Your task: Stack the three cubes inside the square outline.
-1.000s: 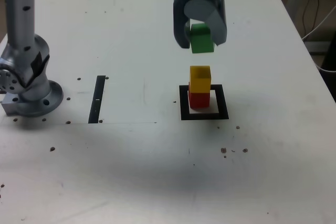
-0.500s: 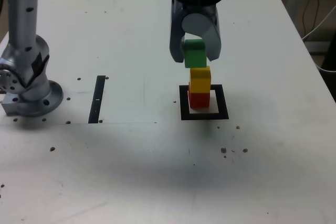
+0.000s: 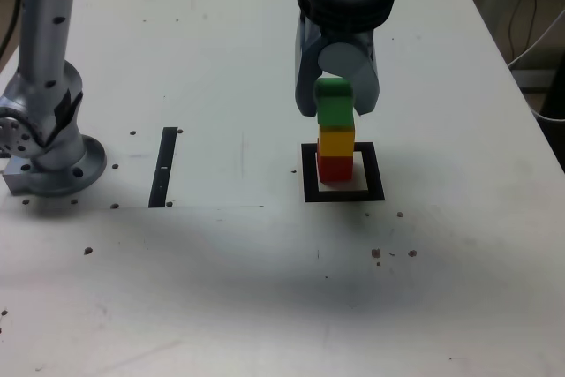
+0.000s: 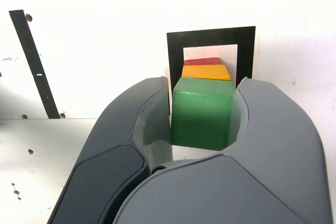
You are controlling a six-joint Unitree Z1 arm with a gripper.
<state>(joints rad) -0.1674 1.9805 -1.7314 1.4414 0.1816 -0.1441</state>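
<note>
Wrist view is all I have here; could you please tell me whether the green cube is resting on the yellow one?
Observer: Yes. In the exterior view the green cube sits on the yellow cube, with no gap showing between them.
Operator: Thank you. Does the stack look straight from the side?
Observer: It stands upright, green over yellow over the red cube, with the sides roughly flush.
Operator: And is the bottom of the stack inside the outline?
Observer: Yes. The red cube stands on the white centre of the outline, nearer the exterior view's left side. The hand is closed around the green cube.
</note>
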